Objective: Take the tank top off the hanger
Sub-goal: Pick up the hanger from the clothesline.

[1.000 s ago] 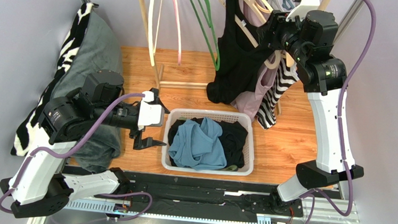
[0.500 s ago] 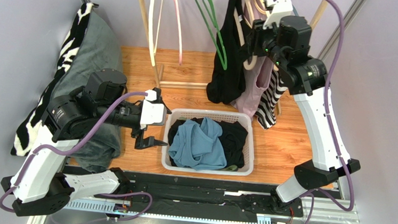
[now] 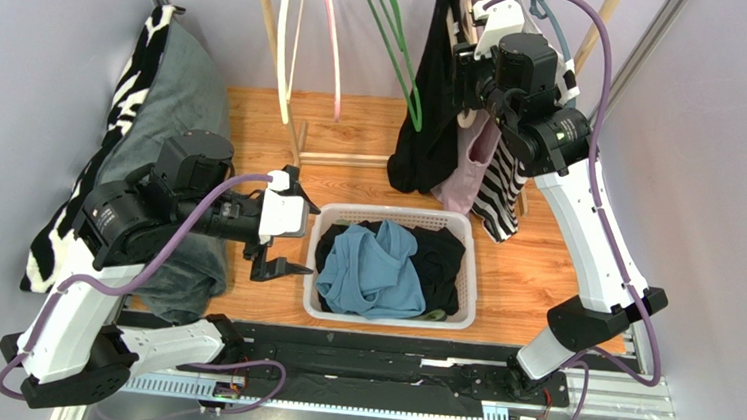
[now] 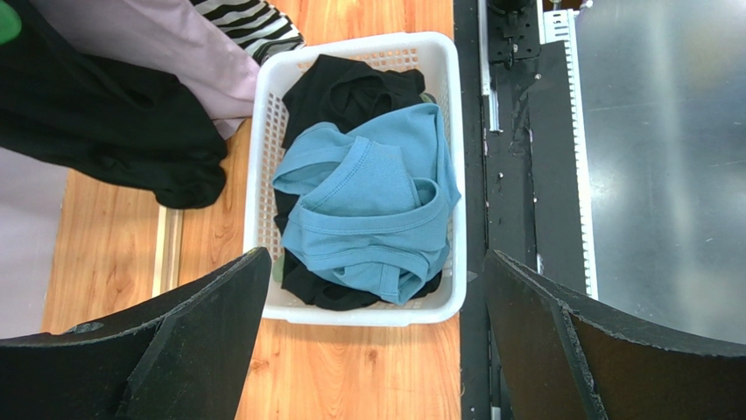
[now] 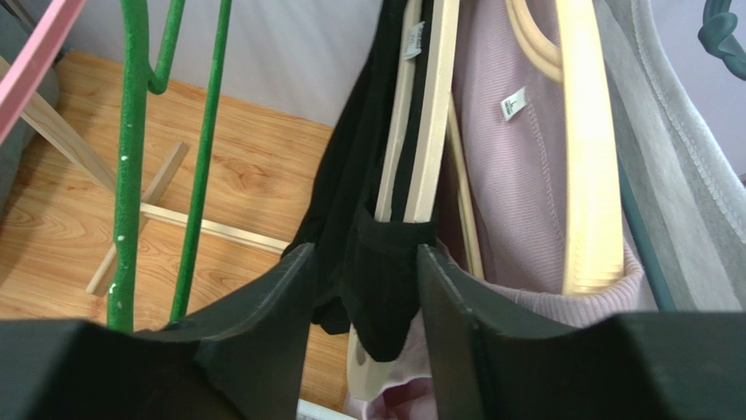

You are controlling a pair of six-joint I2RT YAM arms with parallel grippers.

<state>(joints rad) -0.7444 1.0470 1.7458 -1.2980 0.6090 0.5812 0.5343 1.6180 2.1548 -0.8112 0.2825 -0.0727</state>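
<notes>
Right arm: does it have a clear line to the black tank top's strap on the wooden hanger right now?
Probably yes. The right claw straddles the strap of the black tank top at the wooden hanger, nothing between them. The pink top hangs close beside.

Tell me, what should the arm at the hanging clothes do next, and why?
Probably close the right gripper on the black tank top's strap: it sits between the open jaws, looped over the end of the wooden hanger, ready to be slid off.
</notes>
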